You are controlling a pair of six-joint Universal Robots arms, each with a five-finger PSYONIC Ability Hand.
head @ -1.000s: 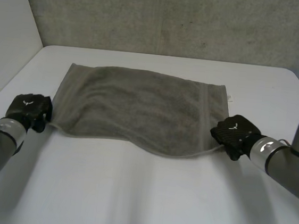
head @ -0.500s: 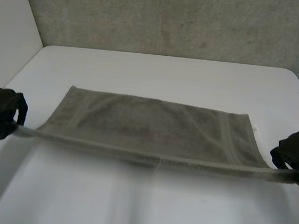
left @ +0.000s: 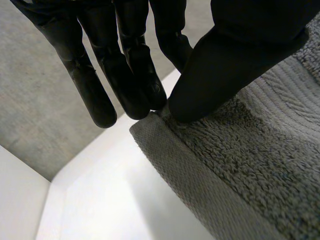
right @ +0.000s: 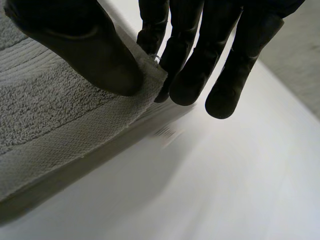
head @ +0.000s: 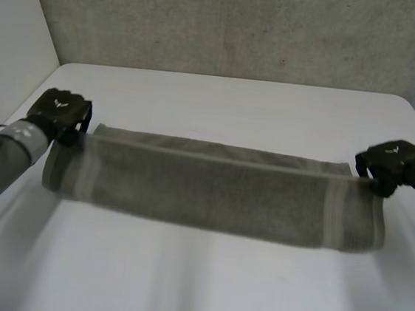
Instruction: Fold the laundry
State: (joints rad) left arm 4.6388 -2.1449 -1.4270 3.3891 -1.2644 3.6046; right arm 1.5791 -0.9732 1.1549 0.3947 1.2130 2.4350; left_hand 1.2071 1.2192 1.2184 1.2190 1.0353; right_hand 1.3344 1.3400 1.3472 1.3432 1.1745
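Grey towel (head: 211,193), upper edge taut; white table (head: 220,105) beyond

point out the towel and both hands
towel (head: 211,193), head view, middle of its near side
left hand (head: 62,113), head view, back of the hand
right hand (head: 390,160), head view, back of the hand

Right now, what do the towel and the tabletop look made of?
The towel looks like grey terry cloth, probably cotton: a fuzzy looped pile with a flat woven band near its edge. The table looks like a smooth, hard white sheet, perhaps laminate or painted board: even, faintly glossy, no grain. Its core cannot be told.
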